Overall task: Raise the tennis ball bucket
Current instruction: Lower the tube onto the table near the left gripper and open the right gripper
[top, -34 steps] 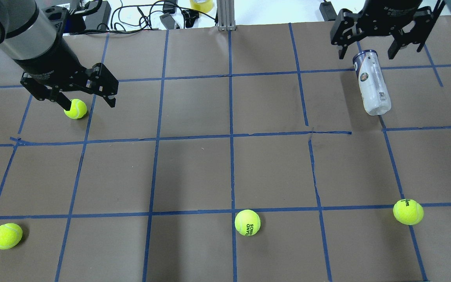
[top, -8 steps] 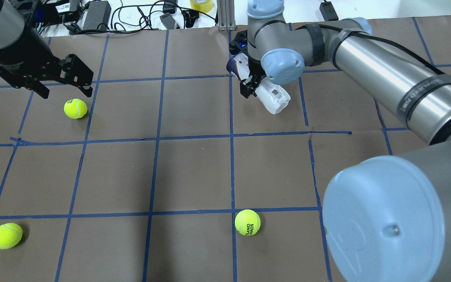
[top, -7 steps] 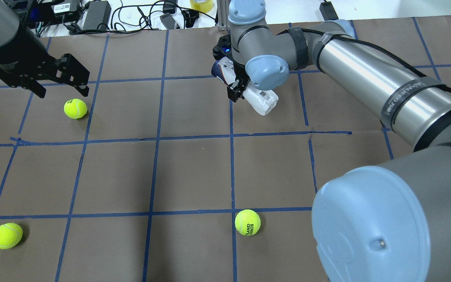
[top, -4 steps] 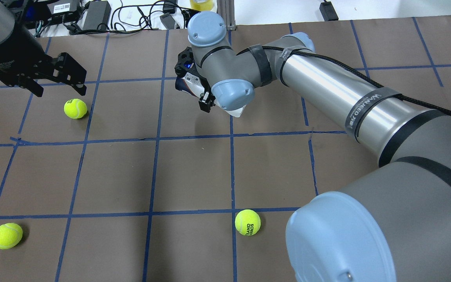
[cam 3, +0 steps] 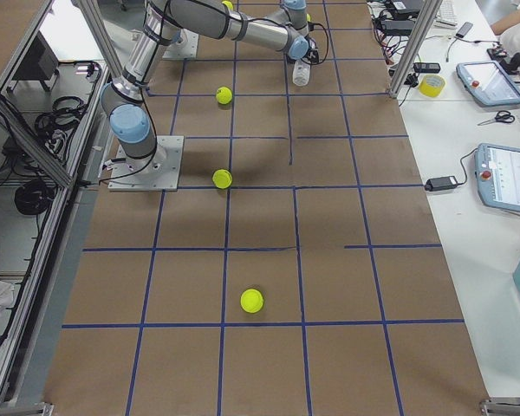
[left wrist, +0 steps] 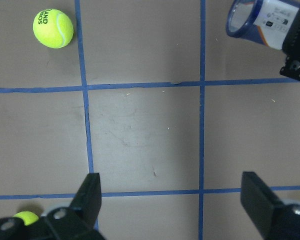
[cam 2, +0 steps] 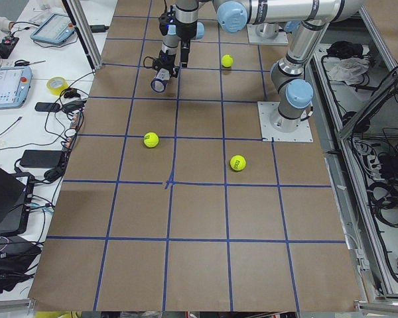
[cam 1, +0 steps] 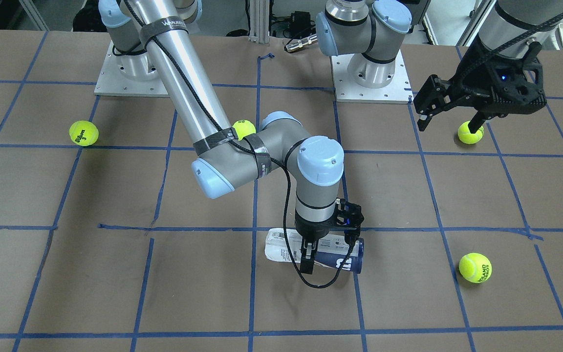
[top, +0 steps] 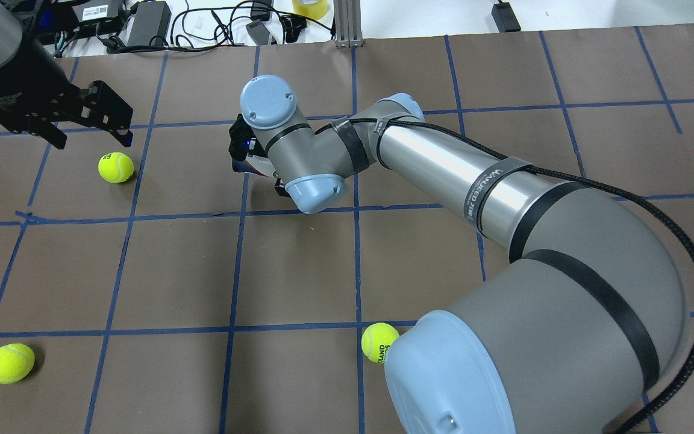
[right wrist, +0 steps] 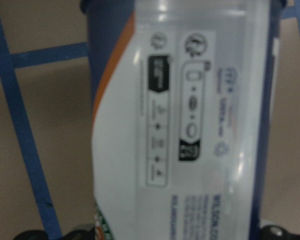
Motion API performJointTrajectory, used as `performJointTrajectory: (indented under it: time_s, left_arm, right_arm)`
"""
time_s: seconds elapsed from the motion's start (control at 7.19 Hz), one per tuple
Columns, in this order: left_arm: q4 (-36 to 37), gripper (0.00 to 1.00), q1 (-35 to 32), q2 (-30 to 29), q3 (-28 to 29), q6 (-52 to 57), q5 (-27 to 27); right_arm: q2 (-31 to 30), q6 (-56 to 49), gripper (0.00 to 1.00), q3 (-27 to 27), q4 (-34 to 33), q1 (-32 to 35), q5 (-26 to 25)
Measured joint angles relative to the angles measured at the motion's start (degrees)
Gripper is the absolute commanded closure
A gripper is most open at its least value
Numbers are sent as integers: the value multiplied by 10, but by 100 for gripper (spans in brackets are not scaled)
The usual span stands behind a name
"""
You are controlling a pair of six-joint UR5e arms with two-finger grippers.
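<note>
The tennis ball bucket [cam 1: 281, 250], a clear tube with a white label and a navy band, lies level across my right gripper [cam 1: 328, 256], which is shut on its middle and holds it just off the paper. It fills the right wrist view [right wrist: 190, 125]. In the overhead view only its navy end [top: 243, 167] shows under my right wrist. Its open end shows in the left wrist view [left wrist: 260, 22]. My left gripper [top: 91, 143] is open and empty, high over the table's left side, also seen from the front [cam 1: 447, 128] and in its own wrist view [left wrist: 172, 200].
Yellow-green tennis balls lie on the brown papered table: one by the left gripper [top: 116, 167], one near left [top: 11, 363], one centre front [top: 378, 342], another on the right [cam 1: 83, 133]. My right arm [top: 443, 169] stretches across the table. Cables lie beyond the far edge [top: 214, 24].
My right arm took the bucket from the far right and carried it leftward across the table to left of centre. My left gripper shifted a little sideways and stayed open.
</note>
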Motion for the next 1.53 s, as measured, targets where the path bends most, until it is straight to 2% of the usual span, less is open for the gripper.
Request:
performJointTrajectory:
  time_s: [0.28, 0.56, 0.83, 1.11, 1.53]
  left_arm:
    - [0, 0, -1, 0, 0, 0, 0]
    - [0, 0, -1, -1, -2, 0, -1]
    - [0, 0, -2, -1, -3, -1, -2]
    - [0, 0, -2, -2, -3, -1, -2]
    - [0, 0, -2, -2, -5, 0, -2]
  right_arm:
    - [4, -43, 38, -4, -4, -1, -6]
    - [4, -129, 34, -4, -14, -19, 15]
    - [11, -154, 24, -4, -18, -34, 26]
    - [20, -156, 0, -10, 7, -41, 36]
    - [0, -157, 0, -15, 18, -45, 54]
